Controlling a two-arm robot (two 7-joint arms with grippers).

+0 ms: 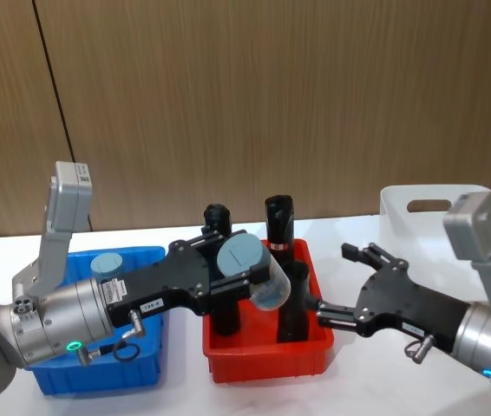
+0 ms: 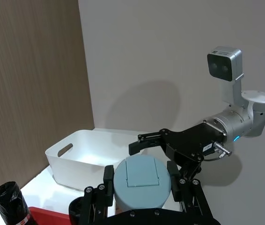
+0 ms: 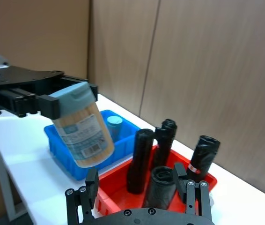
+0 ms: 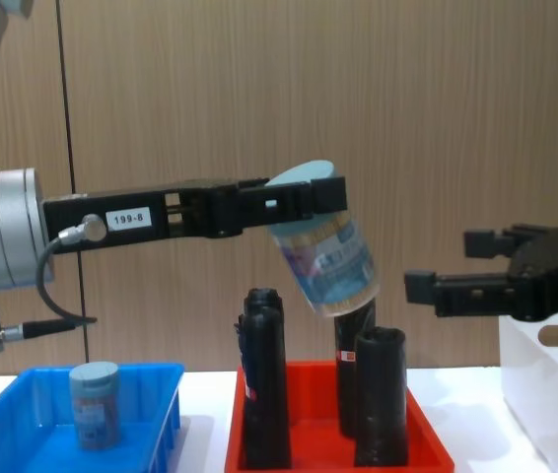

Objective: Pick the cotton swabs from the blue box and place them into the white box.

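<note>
My left gripper point(image 1: 244, 270) is shut on a jar of cotton swabs point(image 1: 256, 267), clear with a grey-blue lid. It holds the jar tilted in the air above the red tray; the same jar point(image 4: 323, 246) hangs over the black rolls in the chest view. A second jar of cotton swabs point(image 1: 107, 263) stands in the blue box point(image 1: 146, 364) at the left. The white box point(image 1: 419, 201) stands at the far right, and nothing shows inside it point(image 2: 81, 159). My right gripper point(image 1: 346, 282) is open just right of the red tray, between it and the white box, facing the held jar.
A red tray point(image 1: 271, 360) in the middle holds several tall black rolls point(image 1: 278, 225) with red labels, standing upright under the held jar. The table surface is white, with a wooden wall behind.
</note>
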